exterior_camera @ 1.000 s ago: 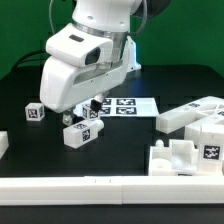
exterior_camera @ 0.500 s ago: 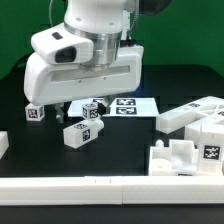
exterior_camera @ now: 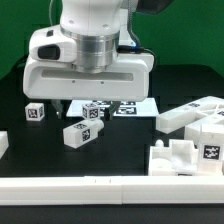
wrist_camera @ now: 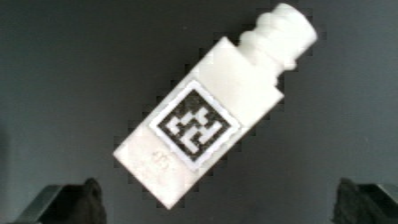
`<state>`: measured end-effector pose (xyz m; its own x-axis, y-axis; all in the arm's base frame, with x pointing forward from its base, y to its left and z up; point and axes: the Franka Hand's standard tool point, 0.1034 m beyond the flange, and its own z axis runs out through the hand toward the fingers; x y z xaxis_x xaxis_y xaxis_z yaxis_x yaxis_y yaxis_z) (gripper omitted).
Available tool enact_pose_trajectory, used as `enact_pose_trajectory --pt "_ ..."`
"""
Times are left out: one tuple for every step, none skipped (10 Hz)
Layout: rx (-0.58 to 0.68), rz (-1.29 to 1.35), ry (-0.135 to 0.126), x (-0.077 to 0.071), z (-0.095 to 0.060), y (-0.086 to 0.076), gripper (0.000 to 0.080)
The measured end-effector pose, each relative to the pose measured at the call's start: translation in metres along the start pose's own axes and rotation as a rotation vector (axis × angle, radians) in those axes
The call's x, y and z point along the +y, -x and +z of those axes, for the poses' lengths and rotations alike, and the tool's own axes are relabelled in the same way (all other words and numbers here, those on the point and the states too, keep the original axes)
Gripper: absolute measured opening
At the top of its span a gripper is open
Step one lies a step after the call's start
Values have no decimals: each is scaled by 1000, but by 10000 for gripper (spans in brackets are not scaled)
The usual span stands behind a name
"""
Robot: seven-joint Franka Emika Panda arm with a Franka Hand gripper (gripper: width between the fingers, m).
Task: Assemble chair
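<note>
The chair is in loose glossy white parts. In the wrist view a short white bar [wrist_camera: 210, 115] with a square tag and a knobbly screw end lies flat on the black table. My gripper [wrist_camera: 217, 203] hangs above it, open, its dark fingertips [wrist_camera: 71, 203] far apart and touching nothing. In the exterior view the gripper [exterior_camera: 90, 104] hovers over two small tagged pieces, one [exterior_camera: 93, 111] under the hand and one [exterior_camera: 80, 134] nearer the front. A tagged cube [exterior_camera: 35, 113] sits to the exterior view's left. Bigger slabs [exterior_camera: 196, 115] and a bracket-like part [exterior_camera: 184, 157] lie at the right.
The marker board [exterior_camera: 135, 105] lies flat behind the gripper. A long white rail [exterior_camera: 100, 186] runs along the front edge. Another white piece [exterior_camera: 3, 144] pokes in at the exterior view's left edge.
The hand has swung round to face the exterior camera squarely. Its jaws stay wide. No part has moved.
</note>
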<state>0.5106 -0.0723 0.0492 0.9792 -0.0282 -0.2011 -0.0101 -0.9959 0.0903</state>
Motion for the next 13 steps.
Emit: enact_pose_trajectory --pt "-24 109 -61 6 -1 0 649" --pt "-27 220 -100 14 -1 -3 649" --pt "-41 306 -132 16 1 -1 649" --pt "-51 394 -153 16 1 0 649" --pt "-50 403 -152 14 1 -1 649" --pt "-51 402 -151 14 1 -1 649" --pt "-51 400 -152 14 1 -1 649" --pt "-52 404 -156 14 2 0 649" --pt "-74 459 -209 18 4 3 649" --pt "-103 519 -263 23 8 6 649" --pt "-150 567 -317 26 10 9 649" --pt "-158 570 -319 29 10 7 649" --pt "-153 567 -316 27 10 6 649"
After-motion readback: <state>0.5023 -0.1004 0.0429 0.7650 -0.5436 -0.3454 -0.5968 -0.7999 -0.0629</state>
